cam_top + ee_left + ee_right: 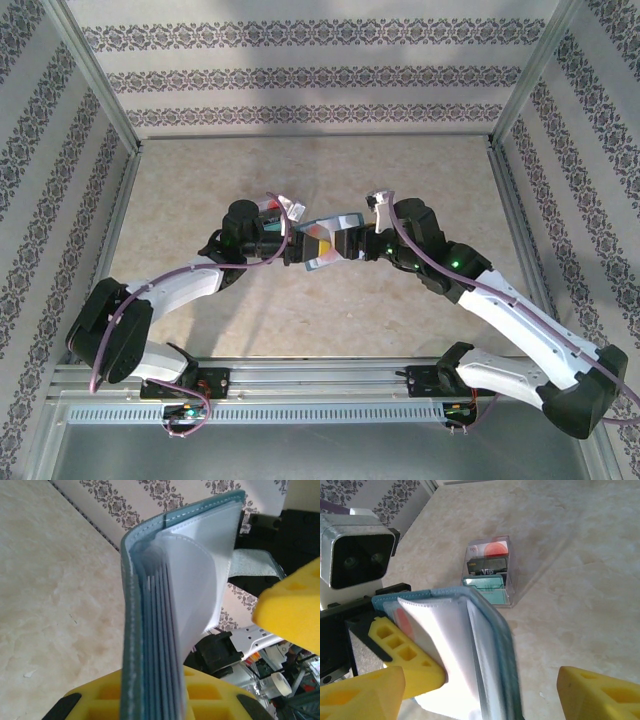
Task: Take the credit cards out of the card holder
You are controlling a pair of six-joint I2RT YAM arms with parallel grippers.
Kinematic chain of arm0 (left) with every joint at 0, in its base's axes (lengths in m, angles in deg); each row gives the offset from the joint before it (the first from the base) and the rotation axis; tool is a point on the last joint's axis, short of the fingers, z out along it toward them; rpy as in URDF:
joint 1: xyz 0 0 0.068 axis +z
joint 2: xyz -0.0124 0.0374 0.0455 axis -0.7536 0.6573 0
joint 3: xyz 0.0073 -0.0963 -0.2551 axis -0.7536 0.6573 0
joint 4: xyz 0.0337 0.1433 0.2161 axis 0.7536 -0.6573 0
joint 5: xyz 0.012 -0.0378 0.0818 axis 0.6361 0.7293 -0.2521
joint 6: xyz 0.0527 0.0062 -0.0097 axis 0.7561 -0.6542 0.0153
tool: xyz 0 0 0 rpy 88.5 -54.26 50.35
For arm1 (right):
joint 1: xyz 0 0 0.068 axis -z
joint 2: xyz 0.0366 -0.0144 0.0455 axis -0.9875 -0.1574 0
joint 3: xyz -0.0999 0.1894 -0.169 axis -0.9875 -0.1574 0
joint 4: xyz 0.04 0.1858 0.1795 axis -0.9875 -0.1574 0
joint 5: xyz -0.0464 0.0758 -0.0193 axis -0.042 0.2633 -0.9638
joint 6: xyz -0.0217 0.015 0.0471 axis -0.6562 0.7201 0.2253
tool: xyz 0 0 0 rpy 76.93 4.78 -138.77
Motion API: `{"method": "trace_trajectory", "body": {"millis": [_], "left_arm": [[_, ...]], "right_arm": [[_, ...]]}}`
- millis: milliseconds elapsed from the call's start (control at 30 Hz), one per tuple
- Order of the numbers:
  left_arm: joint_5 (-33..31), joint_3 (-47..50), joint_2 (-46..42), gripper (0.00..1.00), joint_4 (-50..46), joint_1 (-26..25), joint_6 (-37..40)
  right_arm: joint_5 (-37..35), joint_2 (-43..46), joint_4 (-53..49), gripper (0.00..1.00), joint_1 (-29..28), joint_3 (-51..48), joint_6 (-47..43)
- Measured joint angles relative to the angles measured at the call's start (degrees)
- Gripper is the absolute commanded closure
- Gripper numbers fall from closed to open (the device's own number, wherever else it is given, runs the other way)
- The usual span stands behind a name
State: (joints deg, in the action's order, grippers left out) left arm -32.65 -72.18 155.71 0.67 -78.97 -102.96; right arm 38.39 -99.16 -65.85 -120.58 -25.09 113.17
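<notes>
Blue-grey card holder (145, 645) aloft | left end effector (155, 702) clamps its edge | right end effector (480, 692) apart

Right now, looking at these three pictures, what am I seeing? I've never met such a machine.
These are two robot arms bolted to a table, each ending in a two-finger gripper with yellow pads. One picture is from a fixed camera above and behind them; the other two are from cameras on the wrists, looking along their own fingers. The left gripper is clamped on a blue-grey holder, held above the table. The right gripper is open, one finger either side of the holder. On the table is a clear stand with three cards: white with a red circle, black, teal.
</notes>
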Motion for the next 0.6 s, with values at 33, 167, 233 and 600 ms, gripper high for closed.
{"method": "trace_trajectory", "body": {"millis": [33,167,233,600], "left_arm": [[0.4,-0.2,-0.3,0.86,-1.0,0.0,0.7],[1.1,-1.0,-1.6,0.86,-3.2,0.0,2.2],[1.4,-1.3,-1.8,0.86,-3.3,0.0,2.3],[2.0,-1.0,-1.8,0.65,-0.5,0.2,-0.9]], "right_arm": [[0.5,-0.5,0.5,0.26,0.0,0.0,0.0],[3.0,-2.4,2.7,0.29,0.0,0.0,0.3],[4.2,-3.1,3.4,0.31,0.0,0.0,0.3],[9.5,-3.7,7.9,0.72,2.8,-2.3,2.8]]}}
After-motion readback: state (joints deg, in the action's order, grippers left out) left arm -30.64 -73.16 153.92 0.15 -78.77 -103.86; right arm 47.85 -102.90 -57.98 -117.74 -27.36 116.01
